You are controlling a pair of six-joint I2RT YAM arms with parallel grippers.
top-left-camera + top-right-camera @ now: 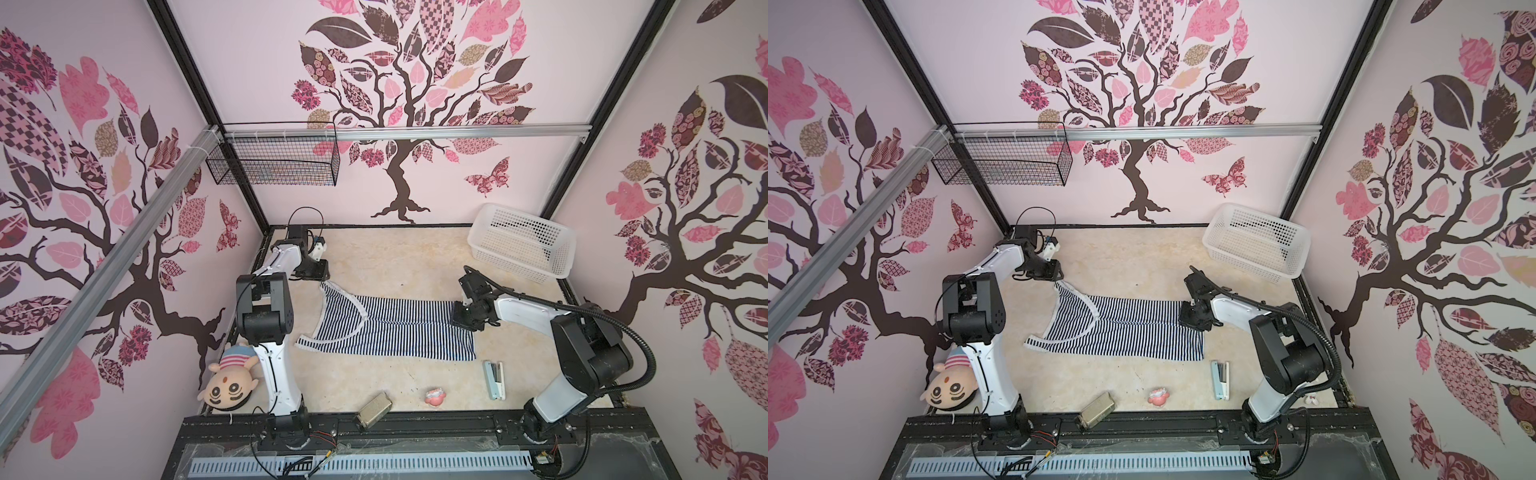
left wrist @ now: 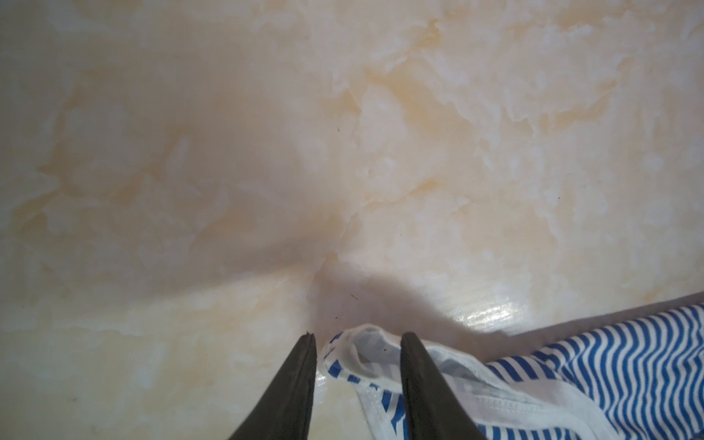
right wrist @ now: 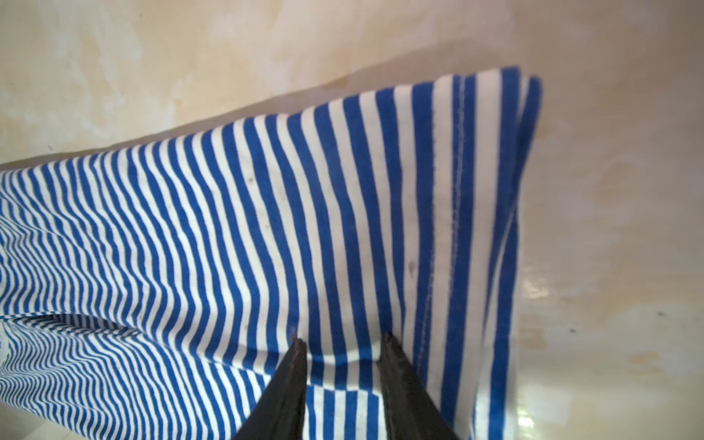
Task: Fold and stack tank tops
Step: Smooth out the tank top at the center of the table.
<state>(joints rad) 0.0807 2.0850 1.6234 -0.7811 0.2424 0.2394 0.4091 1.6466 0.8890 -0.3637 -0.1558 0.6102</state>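
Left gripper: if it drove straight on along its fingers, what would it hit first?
Most likely the white-trimmed strap end of the tank top, which lies between the parted fingertips of the left gripper, with the table just beneath. How far the tips are above the cloth is unclear.

Our black left pincer (image 2: 356, 339) stands parted at the end of our outstretched white-and-black left arm (image 1: 279, 259). Our right pincer (image 3: 341, 343) stands parted over the navy-and-white striped tank top (image 3: 228, 228).
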